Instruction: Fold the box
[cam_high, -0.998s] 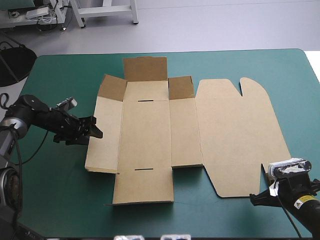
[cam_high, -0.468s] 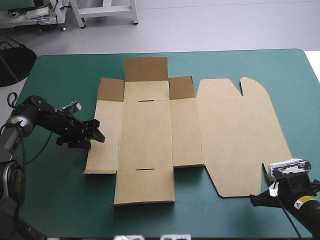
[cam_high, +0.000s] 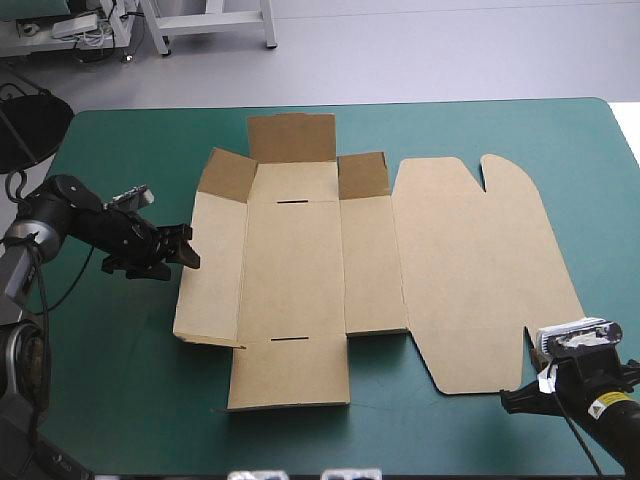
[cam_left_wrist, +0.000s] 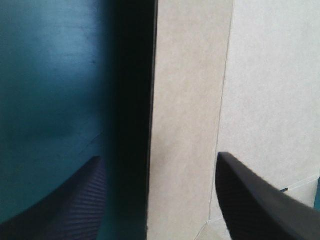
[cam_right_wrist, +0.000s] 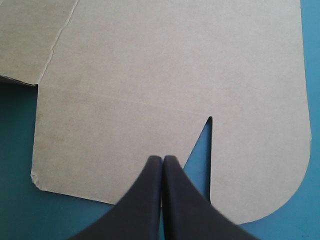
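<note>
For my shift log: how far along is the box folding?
Little is done: the box lies mostly flat, only its far flaps and left side panel tilted up. In hand: the open left hand straddles the edge of the lifted left side panel; the right hand, shut, sits by the lid. Left: all walls raised and tucked.

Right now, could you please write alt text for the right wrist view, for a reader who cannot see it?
The right end effector, shut to one point, reaches the nearest edge of the flat brown box, just beside a narrow cut in that edge. The teal-green table shows past the board's corners, one square and one rounded.
</note>
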